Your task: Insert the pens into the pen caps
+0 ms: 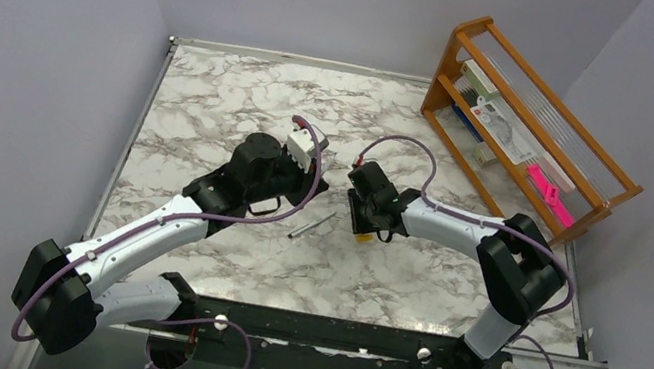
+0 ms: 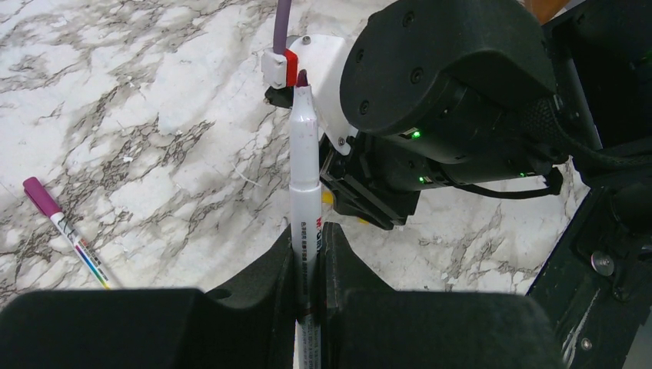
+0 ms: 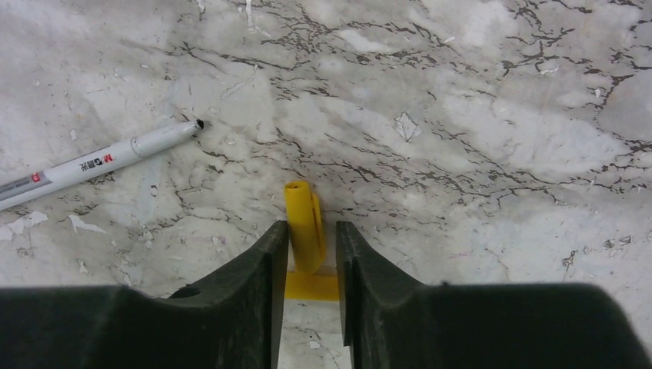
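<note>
My left gripper (image 1: 311, 180) (image 2: 307, 238) is shut on a silver-white pen (image 2: 304, 169) that points forward, with its dark red tip bare, toward my right gripper's body (image 2: 377, 196). My right gripper (image 1: 363, 223) (image 3: 311, 228) is low over the table. Its jaws stand narrowly apart around a yellow cap (image 3: 301, 207): the left finger touches it and a small gap shows on the right. A second yellow piece (image 3: 311, 286) lies crosswise on its near side. An uncapped pen (image 1: 311, 225) (image 3: 100, 161) lies between the arms. A pen wearing a magenta cap (image 2: 65, 231) lies on the table.
A wooden rack (image 1: 526, 128) stands at the back right and holds a flat bright-pink object (image 1: 548, 191). Grey walls close the marble table (image 1: 215, 104) on three sides. The black rail with the arm bases (image 1: 327, 332) runs along the near edge.
</note>
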Tool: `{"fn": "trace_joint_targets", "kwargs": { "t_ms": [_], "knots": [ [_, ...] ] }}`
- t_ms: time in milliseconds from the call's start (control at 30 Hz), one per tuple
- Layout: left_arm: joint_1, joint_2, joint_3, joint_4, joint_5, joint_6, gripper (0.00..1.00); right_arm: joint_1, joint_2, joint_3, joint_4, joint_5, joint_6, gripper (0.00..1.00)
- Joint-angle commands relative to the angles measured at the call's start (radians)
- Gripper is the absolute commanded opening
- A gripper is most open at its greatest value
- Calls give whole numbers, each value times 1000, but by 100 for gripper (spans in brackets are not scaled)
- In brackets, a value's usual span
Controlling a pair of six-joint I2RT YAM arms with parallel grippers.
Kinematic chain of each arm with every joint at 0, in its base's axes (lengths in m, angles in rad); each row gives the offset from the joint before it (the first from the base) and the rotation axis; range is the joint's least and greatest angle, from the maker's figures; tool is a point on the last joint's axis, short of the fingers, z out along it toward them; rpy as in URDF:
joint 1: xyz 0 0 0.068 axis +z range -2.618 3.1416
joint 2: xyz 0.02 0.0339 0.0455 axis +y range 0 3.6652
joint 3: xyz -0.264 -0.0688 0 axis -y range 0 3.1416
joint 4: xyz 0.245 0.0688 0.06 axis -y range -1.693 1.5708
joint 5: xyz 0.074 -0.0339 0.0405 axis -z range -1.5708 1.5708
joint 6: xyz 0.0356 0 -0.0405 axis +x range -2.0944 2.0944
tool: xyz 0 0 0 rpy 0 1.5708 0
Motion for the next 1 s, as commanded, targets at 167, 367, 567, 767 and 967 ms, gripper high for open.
{"fn": "trace_joint_targets", "kwargs": {
  "t_ms": [167,367,567,767,967],
  "knots": [
    [5,2,5,-3,10,-3,0,5,-2,9,18,1,64,9],
    [5,5,-2,9,25,-19,0,4,-77,-32,107,-84,131,1],
    [5,6,-1,13,34,-24,0,2,-128,-95,198,-162,204,1],
    [5,7,-1,10,39,-21,0,3,-104,-85,185,-198,83,2],
    [4,15,-2,8,40,-14,0,3,-103,-80,149,-223,-46,15]
  ]
}}
